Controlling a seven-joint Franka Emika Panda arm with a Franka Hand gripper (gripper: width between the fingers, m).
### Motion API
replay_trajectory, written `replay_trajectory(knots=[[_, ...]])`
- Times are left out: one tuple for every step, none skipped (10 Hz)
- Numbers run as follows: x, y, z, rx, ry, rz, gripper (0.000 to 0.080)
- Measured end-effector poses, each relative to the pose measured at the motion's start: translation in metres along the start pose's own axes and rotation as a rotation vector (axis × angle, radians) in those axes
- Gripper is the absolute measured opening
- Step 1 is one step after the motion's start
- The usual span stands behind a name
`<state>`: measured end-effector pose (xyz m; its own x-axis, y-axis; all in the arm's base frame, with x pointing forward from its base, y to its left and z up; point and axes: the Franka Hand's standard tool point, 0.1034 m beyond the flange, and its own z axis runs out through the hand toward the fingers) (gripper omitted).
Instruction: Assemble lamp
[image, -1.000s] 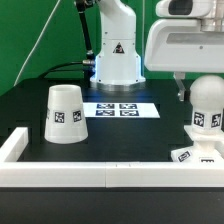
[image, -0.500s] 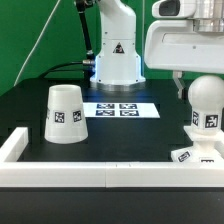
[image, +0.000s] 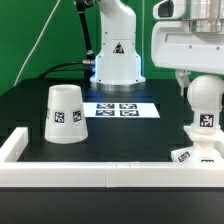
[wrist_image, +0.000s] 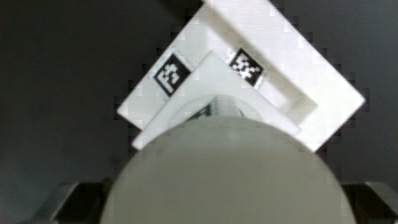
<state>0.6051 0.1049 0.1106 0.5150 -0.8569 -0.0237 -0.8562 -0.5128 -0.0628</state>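
The round white bulb (image: 204, 100) stands upright at the exterior view's right, its tagged neck down on the flat stepped base (image: 196, 155). My gripper (image: 203, 92) comes down from above and is shut on the bulb's round head, with one finger (image: 184, 86) showing at its side. In the wrist view the bulb (wrist_image: 217, 165) fills the space between the fingers of the gripper (wrist_image: 217, 198), and the tagged base (wrist_image: 267, 62) lies beyond it. The tapered shade (image: 65, 113) stands alone, mouth down, at the exterior view's left.
The marker board (image: 121, 109) lies flat in front of the white robot pedestal (image: 117, 60) at the back. A low white wall (image: 100, 177) runs along the front edge and turns up the left side (image: 12, 146). The table is black.
The gripper body has turned in place. The bulb's tag has moved across its neck, so the bulb has turned in the grip. The shade has not moved.
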Motion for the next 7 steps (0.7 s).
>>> replay_trajectory(knots=[[-0.0025,-0.0014,-0.0004,0.003,0.003,0.116,0.0580],[-0.0037,-0.0026,-0.0006,0.009,0.000,0.210,0.0580],[-0.0043,-0.0032,-0.0008,0.012,-0.004,0.268,0.0580],[-0.0044,-0.0035,-0.0009,0.014,-0.009,0.294,0.0579],[-0.0053,-0.0044,-0.0011,0.018,-0.025,0.356,0.0579],[-0.0067,-0.0052,-0.0010,0.021,-0.030,0.369,0.0638],[-0.0074,-0.0052,-0.0004,0.020,-0.030,0.352,0.0638]])
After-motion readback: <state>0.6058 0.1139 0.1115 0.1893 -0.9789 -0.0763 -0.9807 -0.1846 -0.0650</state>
